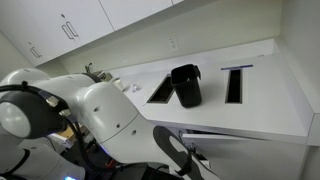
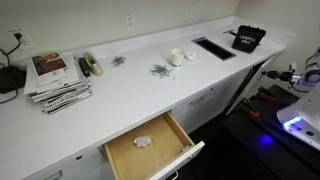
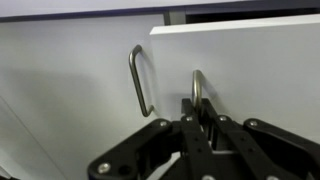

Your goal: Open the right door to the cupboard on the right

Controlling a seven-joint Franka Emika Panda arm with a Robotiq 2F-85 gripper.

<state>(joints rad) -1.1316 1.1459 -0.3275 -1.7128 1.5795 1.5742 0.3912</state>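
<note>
Left of the pincer (image 3: 200, 114), in the wrist view, the cupboard (image 3: 100, 40) shows its twin door (image 3: 60, 110), flat and white, with a silver bar handle (image 3: 140, 80) near its inner edge. Just beside that bar begins the right door (image 3: 260, 80), its edge standing slightly forward of the twin. At the pincer itself, the right handle (image 3: 197, 88) runs upright between the black fingers (image 3: 213, 122), which are closed around its lower part. Rightward the panel is plain white.
</note>
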